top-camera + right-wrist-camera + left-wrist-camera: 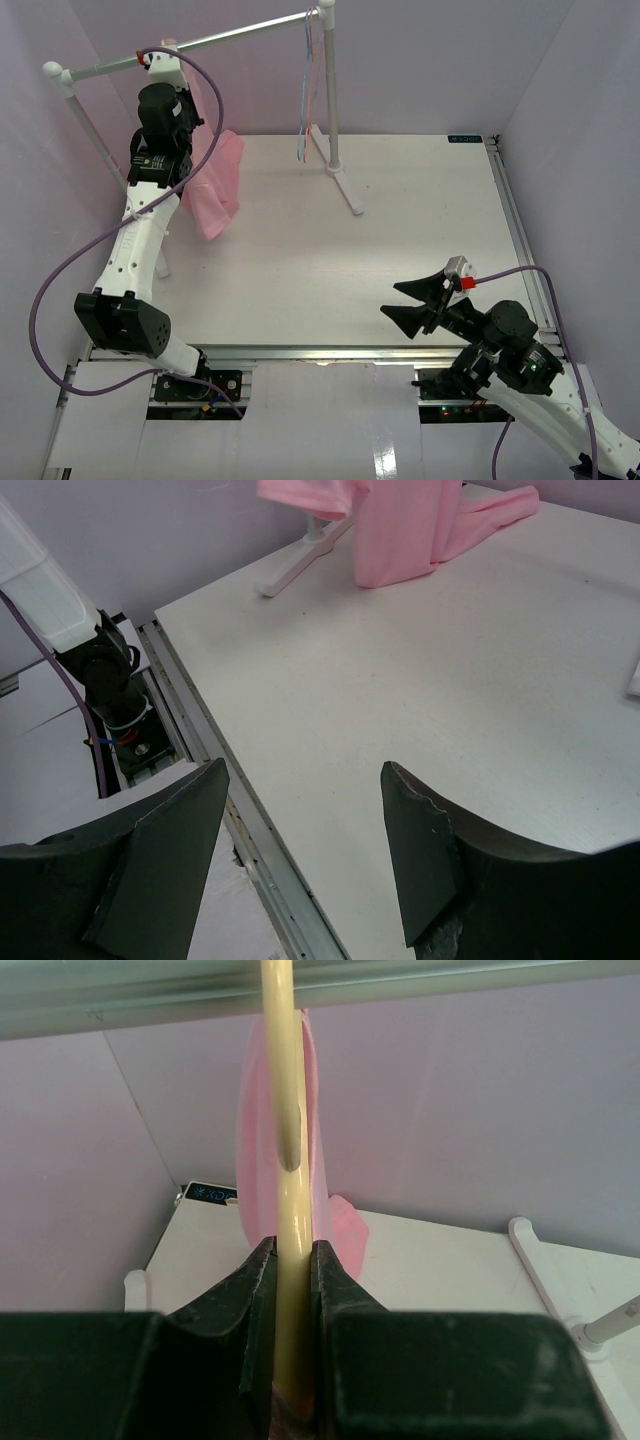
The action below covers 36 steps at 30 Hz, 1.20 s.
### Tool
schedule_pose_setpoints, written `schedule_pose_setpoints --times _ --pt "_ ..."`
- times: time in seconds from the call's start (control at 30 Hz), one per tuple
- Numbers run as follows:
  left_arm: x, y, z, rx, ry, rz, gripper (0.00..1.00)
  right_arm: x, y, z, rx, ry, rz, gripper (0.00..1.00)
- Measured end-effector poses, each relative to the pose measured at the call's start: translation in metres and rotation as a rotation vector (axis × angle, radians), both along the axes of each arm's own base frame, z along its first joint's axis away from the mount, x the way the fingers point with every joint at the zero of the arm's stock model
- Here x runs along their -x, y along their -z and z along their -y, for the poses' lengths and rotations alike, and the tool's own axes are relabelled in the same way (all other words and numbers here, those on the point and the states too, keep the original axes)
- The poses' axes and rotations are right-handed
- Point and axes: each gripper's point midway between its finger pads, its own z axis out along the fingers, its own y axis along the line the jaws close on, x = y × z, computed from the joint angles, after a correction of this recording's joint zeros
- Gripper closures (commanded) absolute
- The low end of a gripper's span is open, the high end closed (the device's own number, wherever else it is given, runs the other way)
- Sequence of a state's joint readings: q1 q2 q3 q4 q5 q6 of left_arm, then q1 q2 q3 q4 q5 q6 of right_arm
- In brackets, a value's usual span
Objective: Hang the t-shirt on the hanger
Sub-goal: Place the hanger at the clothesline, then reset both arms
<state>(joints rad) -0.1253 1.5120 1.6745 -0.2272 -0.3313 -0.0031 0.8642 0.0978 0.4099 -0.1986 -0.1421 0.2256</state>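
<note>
The light pink t-shirt hangs at the back left below the rack rail, its lower end resting on the table. It also shows in the left wrist view and the right wrist view. My left gripper is raised to the rail and shut on the pale tan wooden hanger, which runs up between the jaws and crosses the rail. The shirt drapes behind the hanger. The hanger is hidden by the arm in the top view. My right gripper is open and empty well above the table's near right.
The white rack stands on the table, with a post and foot at the back centre and another foot at the left. Thin pink and blue hangers dangle from the rail's right end. Purple walls close in on three sides.
</note>
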Motion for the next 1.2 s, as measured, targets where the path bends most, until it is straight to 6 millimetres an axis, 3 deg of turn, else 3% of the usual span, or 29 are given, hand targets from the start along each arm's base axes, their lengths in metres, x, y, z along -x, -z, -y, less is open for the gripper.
schedule_pose_setpoints --times 0.03,0.17,0.23,0.4,0.53,0.67,0.8,0.93,1.03,1.13,1.2 --pt "0.001 0.0 0.0 0.003 -0.002 -0.001 0.64 0.0 0.0 0.0 0.0 0.0 0.0 0.31" --pt "0.002 0.005 0.0 0.012 -0.001 -0.012 0.18 0.0 0.0 0.0 -0.001 0.0 0.001 0.31" --pt "0.003 0.009 0.002 0.011 0.009 -0.027 0.03 0.0 0.0 0.0 -0.001 0.001 0.001 0.31" --pt "0.016 0.01 0.007 0.03 0.051 -0.063 0.02 -0.001 0.0 0.0 0.001 0.008 -0.001 0.29" --pt "0.046 -0.003 0.01 0.074 0.072 -0.072 0.02 -0.006 0.005 0.0 0.019 0.025 -0.017 0.17" --pt "0.093 -0.038 0.008 0.128 0.091 0.029 0.02 -0.009 0.009 -0.002 0.033 0.034 -0.033 0.08" --pt "0.139 -0.075 0.015 0.177 0.159 0.149 0.02 -0.015 0.012 0.001 0.048 0.07 -0.054 0.1" --pt "0.158 -0.086 0.046 0.226 0.344 0.181 0.02 -0.027 0.01 0.007 0.06 0.152 -0.089 0.1" --pt "0.154 -0.072 0.084 0.266 0.52 0.128 0.02 -0.036 0.008 0.01 0.067 0.201 -0.1 0.1" --pt "0.144 -0.033 0.128 0.293 0.651 0.015 0.02 -0.044 0.01 0.011 0.099 0.246 -0.125 0.1" --pt "0.142 0.005 0.159 0.304 0.716 -0.075 0.02 -0.052 0.01 0.014 0.134 0.291 -0.158 0.1"
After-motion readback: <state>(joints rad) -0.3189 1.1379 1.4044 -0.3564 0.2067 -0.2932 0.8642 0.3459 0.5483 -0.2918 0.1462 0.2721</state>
